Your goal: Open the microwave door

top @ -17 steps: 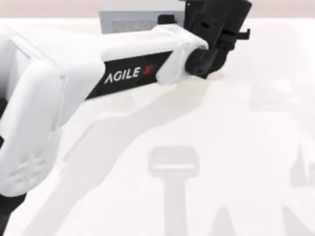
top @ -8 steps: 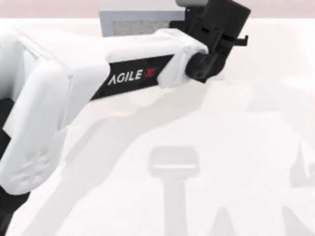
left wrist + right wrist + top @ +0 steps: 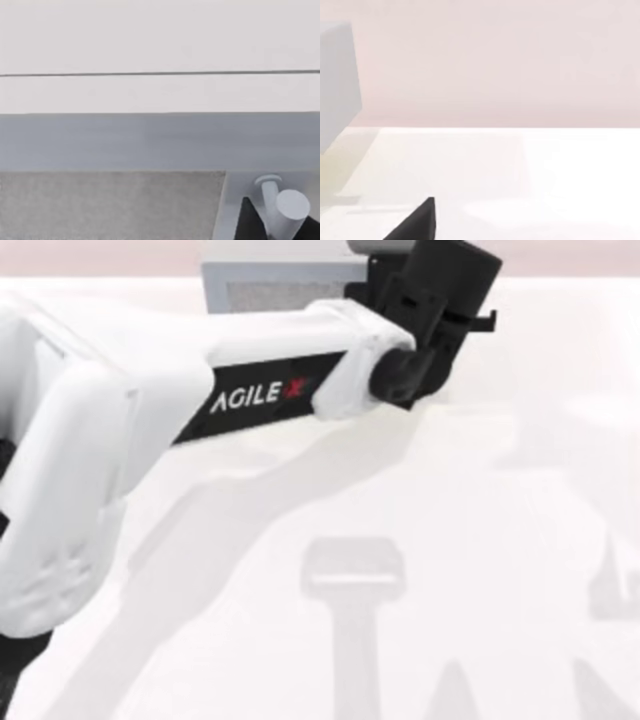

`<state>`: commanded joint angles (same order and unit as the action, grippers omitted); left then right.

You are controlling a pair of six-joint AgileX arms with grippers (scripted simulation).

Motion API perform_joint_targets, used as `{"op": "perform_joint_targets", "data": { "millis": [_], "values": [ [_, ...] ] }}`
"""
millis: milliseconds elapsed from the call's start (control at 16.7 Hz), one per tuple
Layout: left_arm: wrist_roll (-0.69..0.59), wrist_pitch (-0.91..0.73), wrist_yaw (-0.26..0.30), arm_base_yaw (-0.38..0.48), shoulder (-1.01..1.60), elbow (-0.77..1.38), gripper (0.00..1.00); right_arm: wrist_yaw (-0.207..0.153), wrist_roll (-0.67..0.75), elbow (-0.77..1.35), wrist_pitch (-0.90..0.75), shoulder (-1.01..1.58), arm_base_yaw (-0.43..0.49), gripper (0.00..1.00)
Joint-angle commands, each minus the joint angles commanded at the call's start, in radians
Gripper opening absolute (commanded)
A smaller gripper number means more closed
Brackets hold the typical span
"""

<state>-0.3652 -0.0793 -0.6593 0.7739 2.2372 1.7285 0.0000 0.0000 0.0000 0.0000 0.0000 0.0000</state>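
Top view shows the left gripper (image 3: 455, 310) edging leftward at the small light-grey boxy microwave (image 3: 285, 275), its opening impossible to tell, the flat mesh-windowed microwave door (image 3: 112, 205) shut.

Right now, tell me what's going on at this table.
The left arm is stretched across to the far edge of the table, its left gripper up against the front of the microwave. The left wrist view shows the microwave door with its speckled mesh window close up, and a pale cylindrical handle right by a dark fingertip. The door is shut. The right arm is out of the top view; its wrist camera sees only bare table and the microwave's side.
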Motion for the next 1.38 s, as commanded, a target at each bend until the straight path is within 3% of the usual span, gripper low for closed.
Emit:
{"op": "perform_joint_targets", "data": {
  "millis": [1380],
  "values": [
    [-0.017,0.028,-0.019,-0.011,-0.036,-0.050,0.00,0.000,0.000,0.000,0.000,0.000,0.000,1.00]
  ]
}}
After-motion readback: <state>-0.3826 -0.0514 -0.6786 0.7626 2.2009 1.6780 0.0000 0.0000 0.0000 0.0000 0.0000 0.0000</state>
